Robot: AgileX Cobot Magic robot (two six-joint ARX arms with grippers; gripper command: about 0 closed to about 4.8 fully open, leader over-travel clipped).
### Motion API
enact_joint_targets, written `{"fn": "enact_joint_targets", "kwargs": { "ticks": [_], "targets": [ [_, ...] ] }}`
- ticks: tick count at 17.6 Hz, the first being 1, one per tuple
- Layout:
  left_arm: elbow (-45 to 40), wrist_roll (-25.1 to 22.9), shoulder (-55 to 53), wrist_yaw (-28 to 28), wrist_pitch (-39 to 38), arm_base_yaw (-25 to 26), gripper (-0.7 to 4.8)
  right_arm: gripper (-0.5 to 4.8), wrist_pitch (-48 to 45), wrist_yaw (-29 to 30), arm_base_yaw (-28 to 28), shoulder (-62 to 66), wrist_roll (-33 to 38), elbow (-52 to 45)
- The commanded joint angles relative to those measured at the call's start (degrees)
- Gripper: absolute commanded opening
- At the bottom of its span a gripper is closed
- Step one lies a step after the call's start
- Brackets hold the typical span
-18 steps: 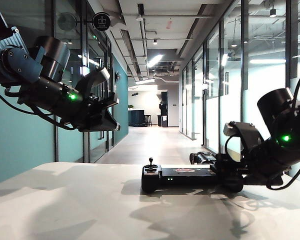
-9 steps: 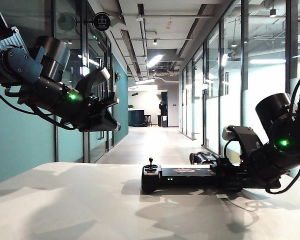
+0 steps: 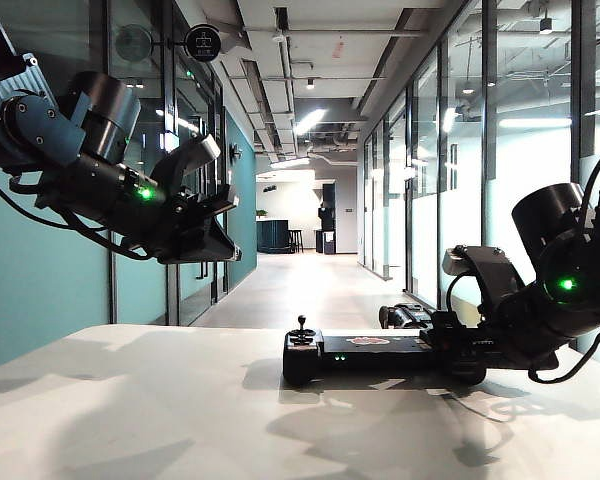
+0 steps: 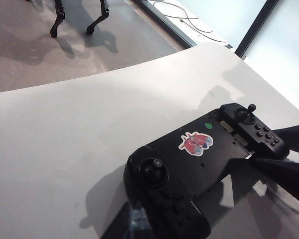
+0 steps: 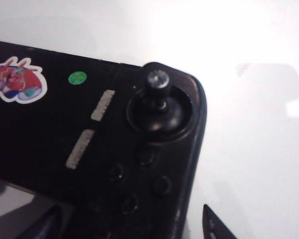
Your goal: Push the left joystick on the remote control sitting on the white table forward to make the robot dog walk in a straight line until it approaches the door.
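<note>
A long corridor with glass partition walls, a teal wall and ceiling strip lights is seen in the exterior view, receding behind a wide white bench [image 3: 130, 410]. The remote control [image 3: 365, 352] is laid flat on the bench towards its far edge, right of centre. The left joystick [image 3: 302, 326] is seen standing upright on the controller's left handle. A pinkish sticker [image 4: 195, 142] and a small green dot [image 4: 208, 125] are carried on its flat middle. Two legs of the robot dog [image 4: 77, 17] are glimpsed in the left wrist view, on the grey floor beyond the bench edge.

The left gripper [image 3: 215, 215] is held high above the bench, well apart from the controller, angled downward; its jaws are shut. The right gripper [image 5: 134, 226] is lowered at the controller's right handle, with its jaws spread wide on either side of that handle's near edge, just below the other joystick [image 5: 158, 102]. Contact cannot be told.
</note>
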State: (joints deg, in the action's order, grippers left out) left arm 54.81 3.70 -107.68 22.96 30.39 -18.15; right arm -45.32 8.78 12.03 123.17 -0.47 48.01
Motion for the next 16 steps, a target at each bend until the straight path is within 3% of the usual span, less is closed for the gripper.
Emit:
{"fn": "enact_joint_targets", "kwargs": {
  "ticks": [1, 9, 16],
  "targets": [
    [0.24, 0.07, 0.2, 0.37, 0.46, -0.02, -0.05, 2.24, -0.96, -0.09, 0.07, -0.15, -0.22, 0.09],
    [0.24, 1.25, 0.2, 0.42, 0.42, -0.02, -0.05, 2.09, -2.05, -0.11, 0.13, -0.17, -0.61, 0.09],
    [0.55, 0.81, -0.17, 0.46, 0.46, -0.04, -0.05, 2.05, -5.03, -11.15, 2.34, -0.17, 3.93, -0.02]
  ]
}}
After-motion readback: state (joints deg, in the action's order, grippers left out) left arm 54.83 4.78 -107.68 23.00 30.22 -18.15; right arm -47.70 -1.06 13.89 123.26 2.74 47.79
